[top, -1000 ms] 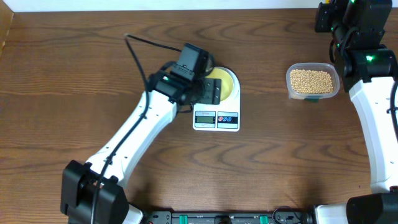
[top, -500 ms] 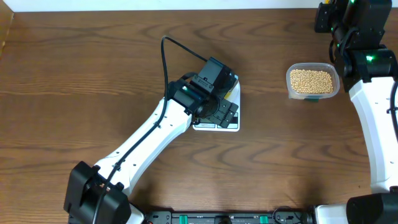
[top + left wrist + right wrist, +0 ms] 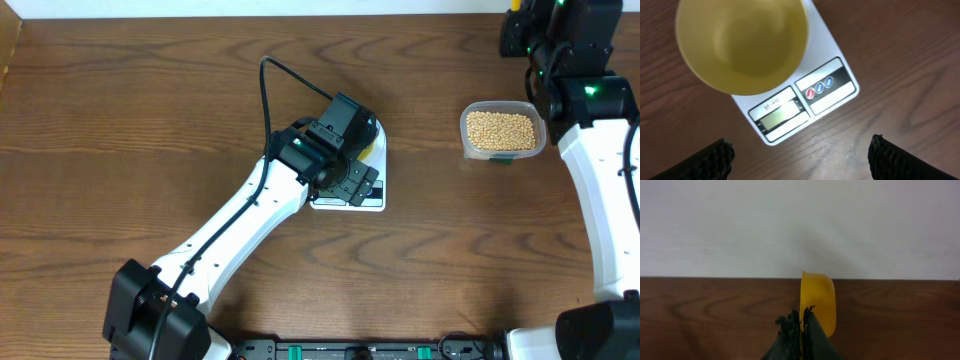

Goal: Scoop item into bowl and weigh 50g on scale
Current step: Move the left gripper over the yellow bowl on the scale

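Status: left hand [image 3: 800, 162] hangs above the scale [image 3: 837, 97], looking down at a slant. Its two fingertips sit at the bottom corners of the left wrist view, spread wide with nothing between them but wood.

The scale lies flat on the surface [image 3: 100, 120], about midway between the left and right edges and somewhat nearer the far edge. From overhead I see only its near edge and right side; the left arm covers the rest.

The bowl [image 3: 742, 42] stands upright on the scale's platform, at the end away from the display [image 3: 781, 116]. Its rim overhangs the platform on one side. Inside I see only bare pale-yellow wall and floor. From overhead just a sliver of its rim shows beside the left wrist.

The display is a pale grey strip; I cannot read any digits. Beside it is a dark panel with small round buttons [image 3: 819, 87], one red and two blue.

The beans [image 3: 502, 128] fill a clear tub [image 3: 503, 150] standing toward the far right corner, well apart from the scale. The right arm rises just beside it along the right edge.

Right hand [image 3: 801, 322]: fingers pinched narrow on the yellow scoop [image 3: 819, 300]. The scoop stands edge-on and upright in the right wrist view, its cup above the fingertips. Behind it, the far edge of the surface meets a white wall.
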Tool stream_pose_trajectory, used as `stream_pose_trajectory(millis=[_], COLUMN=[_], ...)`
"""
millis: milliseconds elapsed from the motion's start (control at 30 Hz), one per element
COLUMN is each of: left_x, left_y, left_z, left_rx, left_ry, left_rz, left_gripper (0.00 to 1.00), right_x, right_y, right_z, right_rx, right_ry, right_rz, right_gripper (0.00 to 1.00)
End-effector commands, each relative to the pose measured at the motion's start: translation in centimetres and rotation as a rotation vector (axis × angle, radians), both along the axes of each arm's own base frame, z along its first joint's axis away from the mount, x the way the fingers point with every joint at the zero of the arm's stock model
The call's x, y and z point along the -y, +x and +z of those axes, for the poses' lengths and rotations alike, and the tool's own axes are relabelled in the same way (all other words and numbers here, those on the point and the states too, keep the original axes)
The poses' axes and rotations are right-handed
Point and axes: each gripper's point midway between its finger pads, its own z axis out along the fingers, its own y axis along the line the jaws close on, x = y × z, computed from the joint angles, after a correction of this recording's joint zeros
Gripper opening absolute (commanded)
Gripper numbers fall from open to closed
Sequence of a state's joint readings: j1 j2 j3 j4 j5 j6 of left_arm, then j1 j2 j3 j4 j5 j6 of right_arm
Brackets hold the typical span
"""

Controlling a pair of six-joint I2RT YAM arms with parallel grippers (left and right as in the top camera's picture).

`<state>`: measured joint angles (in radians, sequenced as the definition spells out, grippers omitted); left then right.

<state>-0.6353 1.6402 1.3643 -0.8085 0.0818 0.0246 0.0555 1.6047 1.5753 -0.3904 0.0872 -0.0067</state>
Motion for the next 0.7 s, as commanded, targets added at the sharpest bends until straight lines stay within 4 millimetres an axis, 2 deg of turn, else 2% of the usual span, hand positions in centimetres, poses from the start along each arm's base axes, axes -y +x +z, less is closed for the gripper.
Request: stream_pose_trajectory(millis=[0, 333, 667], left_x=[-1.4, -4.1, -4.3], left_y=[0.4, 2.1, 2.3], left_z=[-0.9, -0.6, -2.0], left_rx=[0.018, 0.120, 0.099], left_ry=[0.075, 0.224, 0.265], left_rz=[0.021, 0.086, 0.069], left_gripper=[0.88, 0.88, 0.88], right_x=[-0.5, -0.5, -0.5], right_y=[0.5, 0.5, 0.4], right_z=[-0.9, -1.8, -2.1], right_rx=[-0.023, -0.043, -0.055], right_ry=[0.038, 0.062, 0.061], right_rz=[0.005, -0.007, -0.008], right_gripper=[0.01, 0.01, 0.01])
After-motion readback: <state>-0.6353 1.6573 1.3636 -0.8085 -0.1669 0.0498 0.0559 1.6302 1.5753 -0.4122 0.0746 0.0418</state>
